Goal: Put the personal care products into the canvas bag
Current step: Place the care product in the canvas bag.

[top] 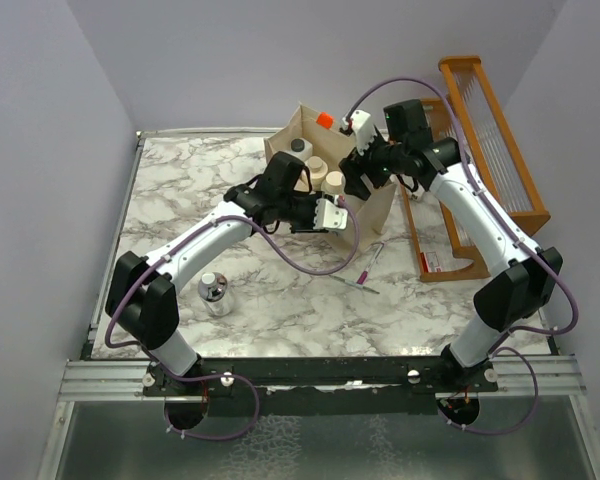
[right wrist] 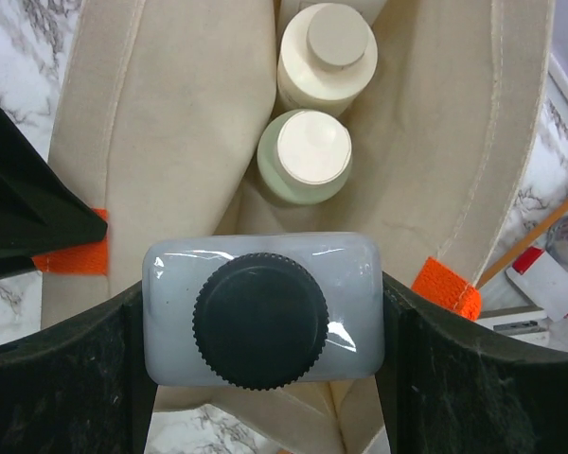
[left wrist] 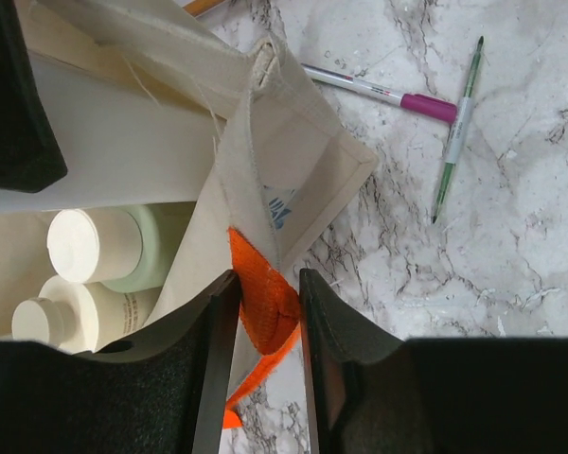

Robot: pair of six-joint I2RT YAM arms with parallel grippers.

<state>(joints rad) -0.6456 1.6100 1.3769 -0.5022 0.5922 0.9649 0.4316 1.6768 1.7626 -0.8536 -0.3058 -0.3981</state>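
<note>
The canvas bag (top: 375, 205) stands upright at the back middle of the table. My left gripper (left wrist: 265, 295) is shut on an orange tab (left wrist: 261, 301) at the bag's rim. Above the bag's open mouth, my right gripper (right wrist: 260, 322) is shut on a white bottle with a black cap (right wrist: 260, 317). Inside the bag stand an olive-green bottle with a cream cap (right wrist: 303, 156), a beige bottle (right wrist: 327, 57) and a grey-capped bottle (top: 300, 147). A short clear bottle with a chrome cap (top: 215, 293) stands on the marble near the left arm.
An orange wooden slatted rack (top: 485, 140) stands against the right side, close behind the right arm. Two pens (top: 365, 272) lie on the marble in front of the bag, one with a pink cap (left wrist: 426, 106) and one green (left wrist: 457, 132).
</note>
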